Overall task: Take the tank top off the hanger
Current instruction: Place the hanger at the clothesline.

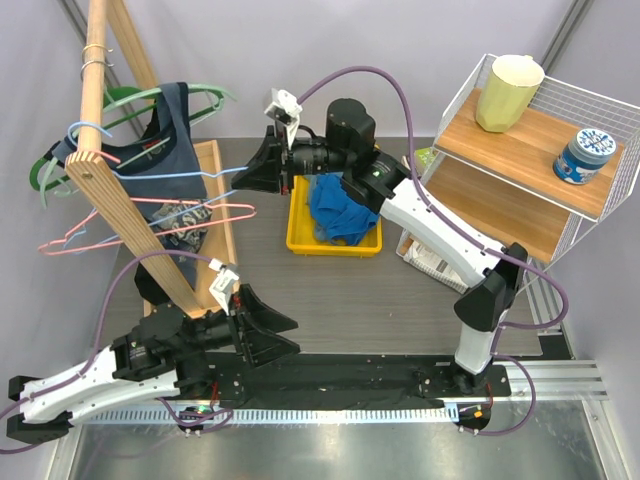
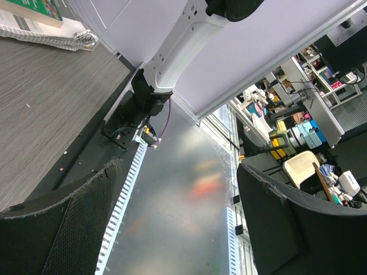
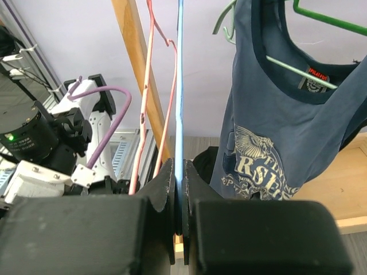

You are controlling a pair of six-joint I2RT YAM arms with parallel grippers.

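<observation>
Tank top [image 3: 275, 132] hangs just to the left of my right gripper [image 3: 179, 177], close beside the fingers but not touching them. That much I only get from the right wrist camera, which also shows the printed front of the navy fabric and a pale green hanger [image 3: 298, 70] running through its neck opening. The same view shows the right fingers pressed together on the thin wire of a blue hanger [image 3: 179, 86], which rises straight up out of the pinch. A pink hanger [image 3: 150, 80] sits just left of that wire, with the wooden rack [image 1: 115, 205] behind it.

The overhead camera gives me the layout the wrist view cannot: the right arm reaches across toward the rack, the garment lies beyond and to the left of its fingertips, and behind the gripper's wrist sits a yellow bin [image 1: 300, 240] with blue cloth [image 1: 335, 210] in it.

My left gripper [image 1: 283, 332] is low by the foot of the rack, well apart from the garment. Its fingers [image 2: 69, 223] are spread wide with nothing between them (its wrist camera looks away from the rack entirely, toward the right arm's base and the metal table edge).
</observation>
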